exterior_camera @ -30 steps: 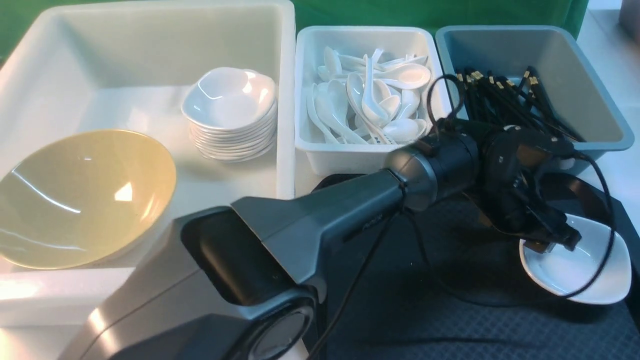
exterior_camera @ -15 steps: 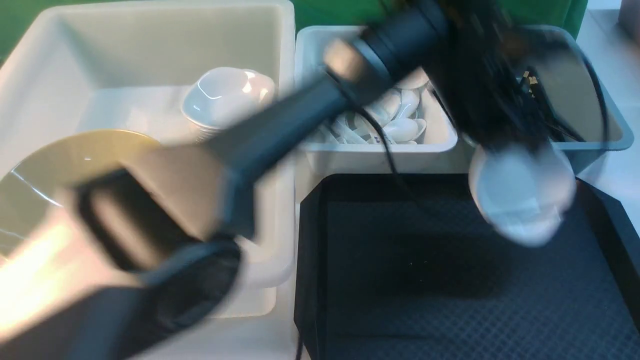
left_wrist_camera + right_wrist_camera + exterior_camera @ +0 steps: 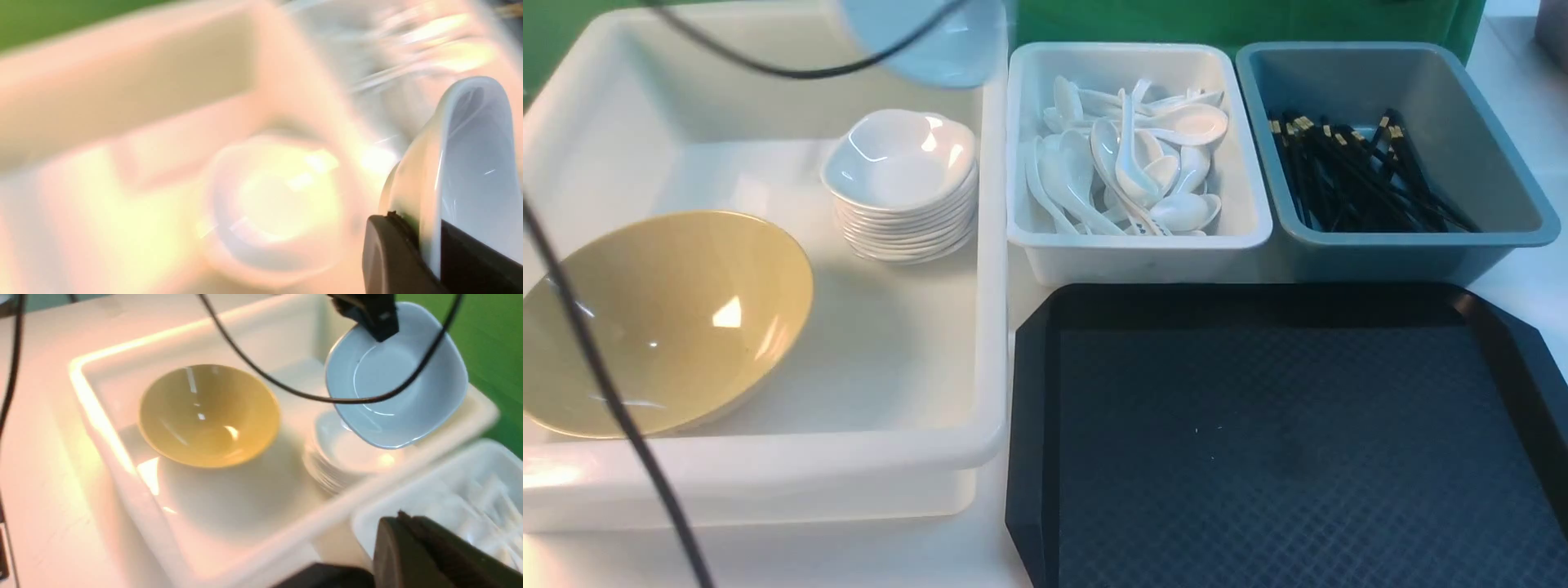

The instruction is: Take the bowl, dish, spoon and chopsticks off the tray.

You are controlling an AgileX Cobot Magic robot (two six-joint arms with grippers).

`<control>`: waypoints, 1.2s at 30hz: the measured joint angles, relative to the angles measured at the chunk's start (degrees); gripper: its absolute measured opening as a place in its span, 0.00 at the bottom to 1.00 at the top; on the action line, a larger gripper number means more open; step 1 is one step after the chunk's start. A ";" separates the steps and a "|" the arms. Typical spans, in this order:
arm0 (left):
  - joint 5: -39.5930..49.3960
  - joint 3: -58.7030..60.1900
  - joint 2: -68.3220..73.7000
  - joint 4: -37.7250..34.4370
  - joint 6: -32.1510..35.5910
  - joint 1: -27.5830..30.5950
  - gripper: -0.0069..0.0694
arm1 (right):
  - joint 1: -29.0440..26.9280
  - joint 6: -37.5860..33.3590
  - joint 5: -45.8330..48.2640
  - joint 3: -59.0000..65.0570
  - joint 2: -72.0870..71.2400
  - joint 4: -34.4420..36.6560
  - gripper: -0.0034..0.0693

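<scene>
Since everything stands on it, the pale bench [image 3: 849, 559]: one. It carries three tubs and one tray close together, so I judge each thing needs only a short way to its place.
Large white rectangular plastic tub [image 3: 990, 269]: one, on the robot's left. It seems the place for crockery.
Large black rectangular plastic tray [image 3: 1258, 457] with diamond texture: one, in front of the two smaller tubs. Nothing lies on the part that shows, so the clearing looks nearly finished.
Deep grey-blue plastic tub [image 3: 1494, 188]: one, far right.
Second, smaller white plastic tub [image 3: 1135, 253]: one, between the other two.
Wide glossy olive-yellow bowl [image 3: 662, 327]: one, off the tray, leaning in the near left of the large tub.
Neat stack of small white dishes [image 3: 903, 196]: one stack of about ten; the edges are too close to count surely.
Small glossy white rounded-square dish [image 3: 396, 367]: one, tilted in the air over the large tub's far right corner. It hangs above the stack, probably to go on top.
Black left claw [image 3: 431, 253]: clamped on this dish's rim, one finger on each side, because a shallow dish offers only its edge.
Black right claw [image 3: 408, 551]: only a dark part shows; it is shut.
White glossy soup spoons [image 3: 1127, 163]: a heap in the smaller white tub, more than a dozen I estimate.
Long thin black chopsticks [image 3: 1347, 175] with gold bands: a bundle in the grey-blue tub, too tangled to count.
</scene>
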 joint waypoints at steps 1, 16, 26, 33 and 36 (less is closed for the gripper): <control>-0.14 0.70 0.00 -0.03 0.06 0.73 0.09 | 0.63 0.00 0.09 -1.02 0.79 -0.31 0.10; -16.44 8.34 16.11 -9.80 10.16 6.51 0.17 | 4.53 5.35 7.18 -5.64 10.35 -7.09 0.10; -14.09 8.38 15.97 -9.36 13.49 6.51 0.78 | 4.53 5.65 8.07 -5.74 10.35 -8.81 0.10; -8.54 5.33 11.15 -5.95 10.24 6.42 0.93 | 4.53 5.65 8.06 -5.74 10.10 -10.21 0.11; -4.87 3.73 6.23 -0.31 6.79 5.88 0.80 | 4.53 6.01 9.59 -5.74 8.78 -12.94 0.11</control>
